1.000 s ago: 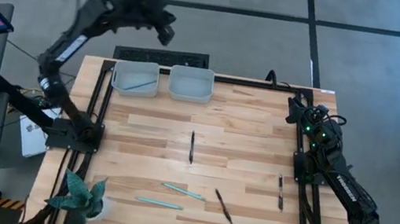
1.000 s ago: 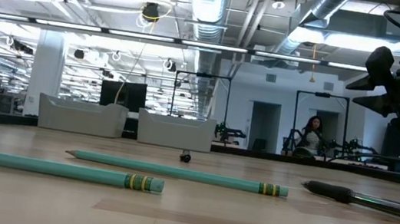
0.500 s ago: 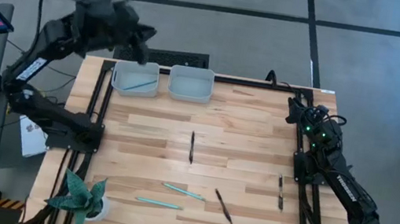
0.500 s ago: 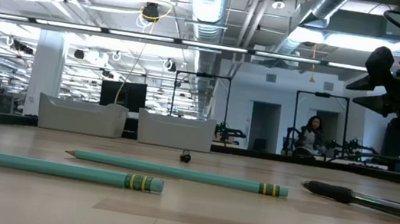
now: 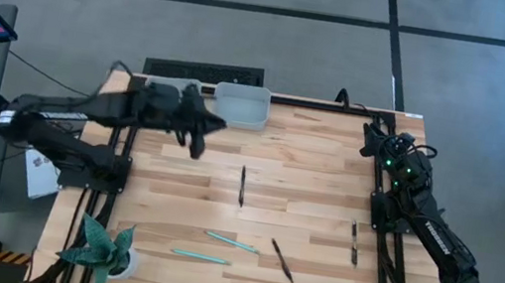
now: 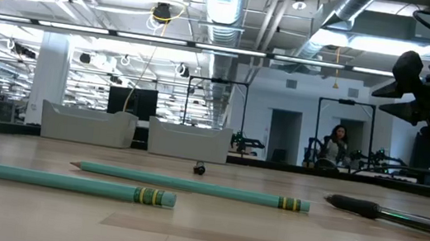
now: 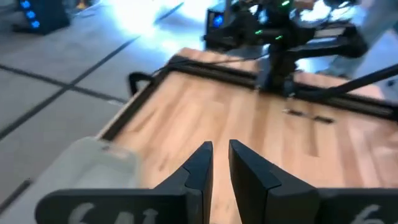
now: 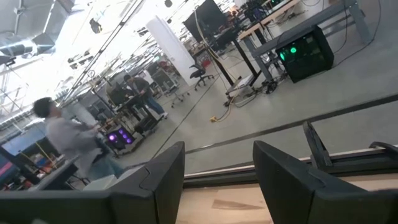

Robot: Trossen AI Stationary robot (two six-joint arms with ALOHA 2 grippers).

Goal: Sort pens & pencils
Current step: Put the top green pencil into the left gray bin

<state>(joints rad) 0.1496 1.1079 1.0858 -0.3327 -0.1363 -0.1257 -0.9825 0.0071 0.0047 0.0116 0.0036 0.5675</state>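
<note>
High view is showing me the left pincer (image 5: 196, 133) hanging over the upper left of the wooden surface (image 5: 328, 173), just below the grey bin (image 5: 243, 107) at the top edge, and the left wrist view is showing its fingers (image 7: 198, 167) nearly together with only a thin slit between them and nothing in it. I am seeing five sticks lying loose. The nearest to that pincer is the black pen (image 5: 242, 185) in the middle of the frame, down and to the right of the pincer, with its long axis running almost straight up and down the picture. Lower down, two teal pencils (image 5: 230, 243) are lying nearly level, one just above and to the right of the other, with a second black pen (image 5: 281, 259) slanting beside them and a third black pen (image 5: 354, 243) standing near the right edge. The right pincer (image 5: 375, 140) is resting at the upper right corner, its fingers (image 8: 160, 177) about half open and empty, so I am judging the left arm the nearer one for the middle pen; to take it I would be opening the fingers and turning the wrist so they close across its length. A potted plant (image 5: 101, 247) is sitting at the lower left corner.
</note>
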